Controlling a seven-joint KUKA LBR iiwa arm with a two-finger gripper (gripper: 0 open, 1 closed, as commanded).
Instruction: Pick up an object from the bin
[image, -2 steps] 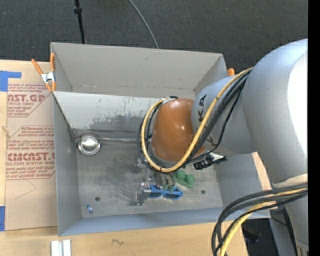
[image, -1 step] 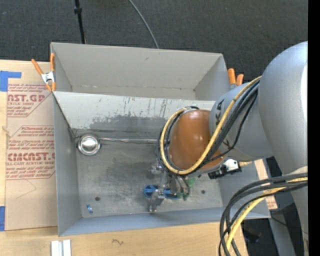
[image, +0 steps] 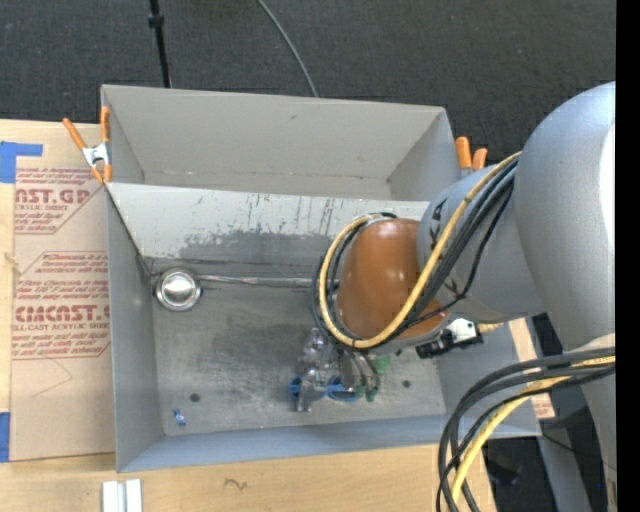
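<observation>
Claw (image: 328, 382) low over front floor of bin (image: 200, 345), beside small blue piece (image: 299, 387), grip state unclear.

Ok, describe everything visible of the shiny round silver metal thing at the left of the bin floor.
The shiny round silver metal thing looks like the round bowl of a ladle or spoon, with a long metal handle running right from it: a bright polished rim around a duller, reflective centre. It lies flat on the floor of the grey metal bin, at the left end of the crease where the sloping back wall meets the floor. Nothing else touches it; the gripper is well to its right, near the front wall.
</observation>
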